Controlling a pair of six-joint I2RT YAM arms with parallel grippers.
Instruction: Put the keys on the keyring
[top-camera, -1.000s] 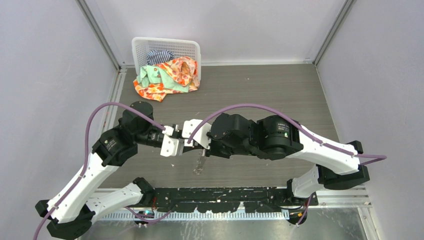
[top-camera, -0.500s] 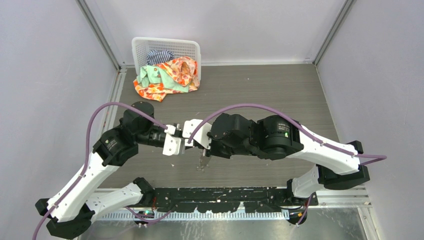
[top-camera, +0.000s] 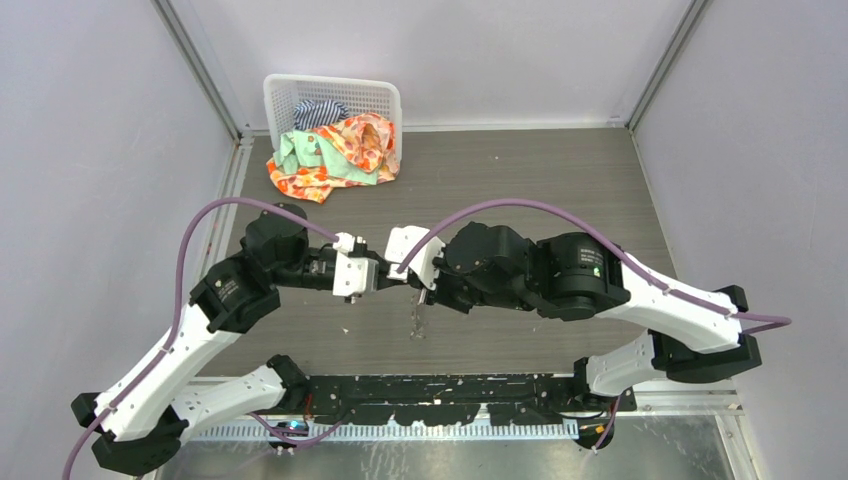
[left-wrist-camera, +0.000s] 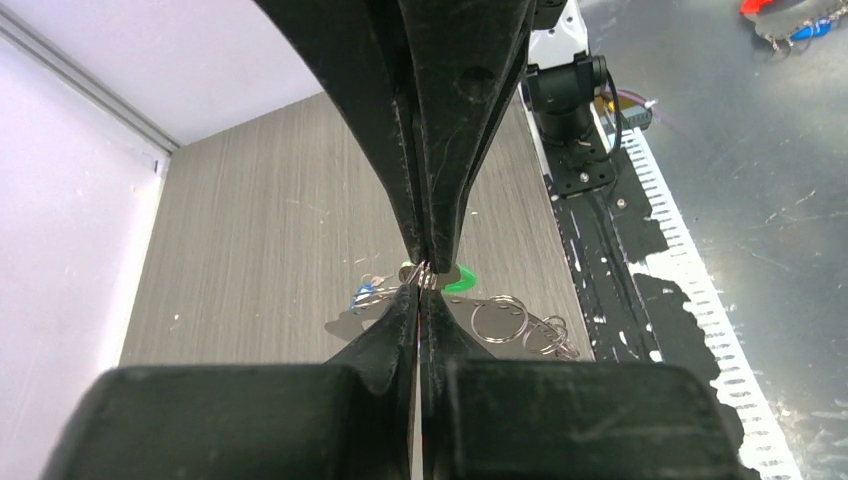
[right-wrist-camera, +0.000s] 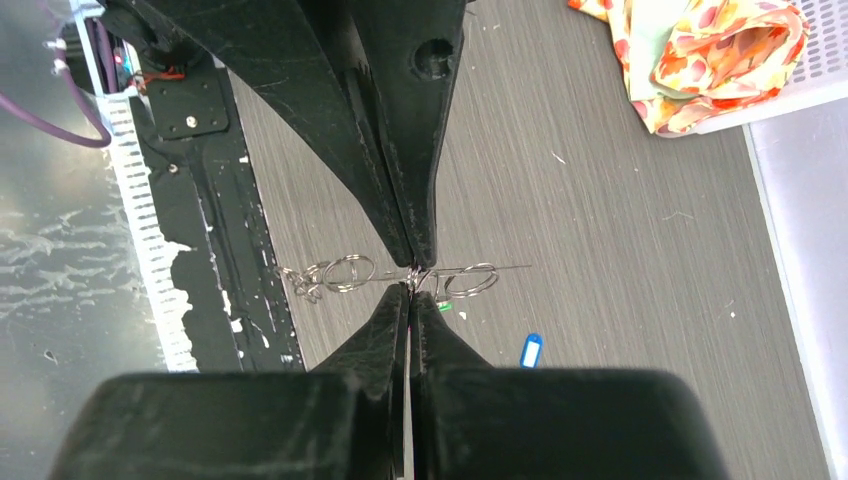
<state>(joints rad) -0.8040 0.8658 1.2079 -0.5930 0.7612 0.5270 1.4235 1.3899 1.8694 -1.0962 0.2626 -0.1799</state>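
My two grippers meet tip to tip above the middle of the table. The left gripper is shut, pinching thin wire of the keyring at its fingertips. The right gripper is also shut on the keyring, whose silvery loops stretch out to both sides of the jaws. A tangle of rings hangs below them. The green key head peeks out just behind the left jaws. The blue key head appears to hang in the air underneath.
A white basket with colourful clothes spilling out stands at the back left. A black perforated plate runs along the near edge between the arm bases. Grey walls close in both sides.
The left gripper has closed on the keyring wire. Both grippers and the hanging rings have shifted a little to the right.
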